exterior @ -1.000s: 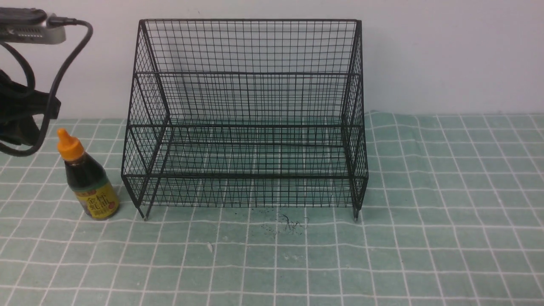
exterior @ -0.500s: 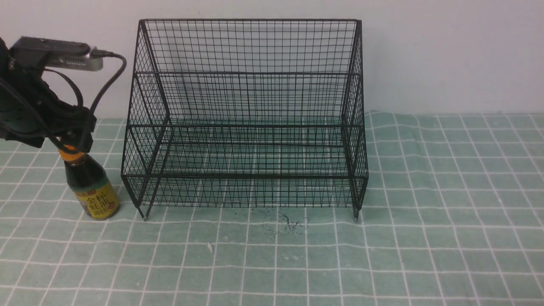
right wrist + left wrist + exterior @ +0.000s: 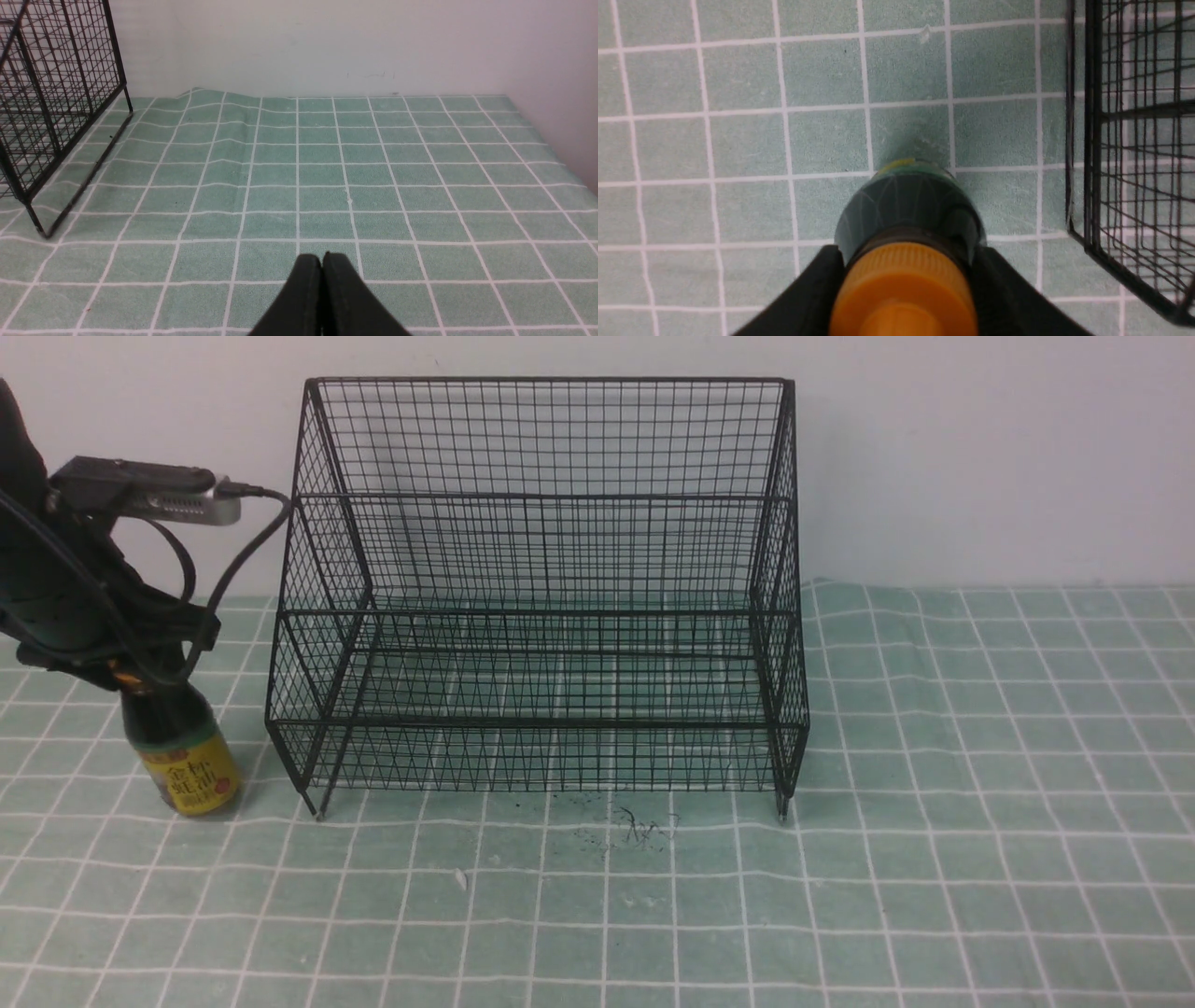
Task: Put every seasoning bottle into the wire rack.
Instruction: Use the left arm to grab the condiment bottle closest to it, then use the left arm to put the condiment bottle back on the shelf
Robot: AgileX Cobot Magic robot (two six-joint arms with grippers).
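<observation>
The seasoning bottle (image 3: 183,767), dark with a yellow label, stands on the green checked cloth just left of the black wire rack (image 3: 551,560). My left gripper (image 3: 140,670) is down over the bottle's top and hides most of the orange cap. In the left wrist view the two black fingers press on either side of the orange cap (image 3: 903,289), with the gripper (image 3: 906,252) shut around the bottle's neck. The rack's corner (image 3: 1125,140) is close beside it. My right gripper (image 3: 321,256) is shut and empty, low over the cloth; it does not show in the front view.
The rack holds nothing; its right side shows in the right wrist view (image 3: 46,93). A white wall (image 3: 980,457) runs behind the table. Small dark specks (image 3: 635,826) lie on the cloth in front of the rack. The cloth is wrinkled at the back right (image 3: 840,588).
My left gripper has come in from the upper left and down over the bottle's cap. The bottle has shifted a little to the left.
</observation>
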